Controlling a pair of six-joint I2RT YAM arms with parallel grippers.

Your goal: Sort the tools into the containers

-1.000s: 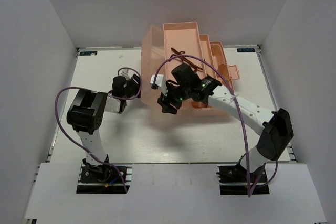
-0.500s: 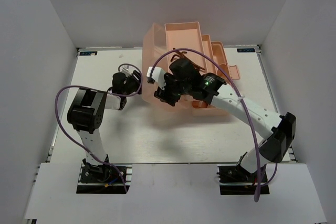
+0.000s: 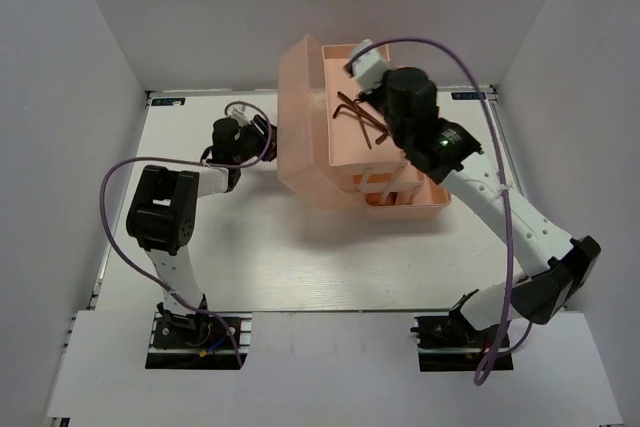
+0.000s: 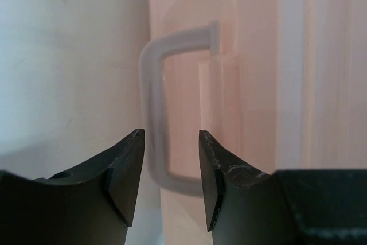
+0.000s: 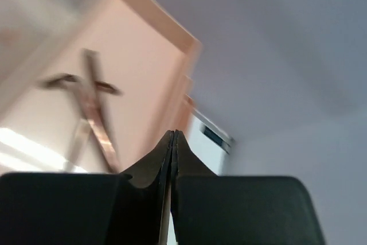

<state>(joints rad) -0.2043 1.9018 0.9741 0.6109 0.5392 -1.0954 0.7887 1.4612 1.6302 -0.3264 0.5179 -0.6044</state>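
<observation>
The left tool [image 4: 172,142] is spread, the lid handle [image 4: 151,96] lying between its jaws, probably so the lid can be pushed shut. The right tool [image 5: 174,137] is pressed together, empty; the keys [image 5: 92,110] are seen ahead-left of it, in the top tray [image 3: 338,67].

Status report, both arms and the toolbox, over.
Left gripper open, lined up on the toolbox lid handle. Right gripper shut, empty, over the top tray. Hex keys lying in that tray.

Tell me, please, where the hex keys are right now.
In the top external view, the hex keys lie in the pink toolbox's top tray, toward the back, just left of the right arm.
</observation>
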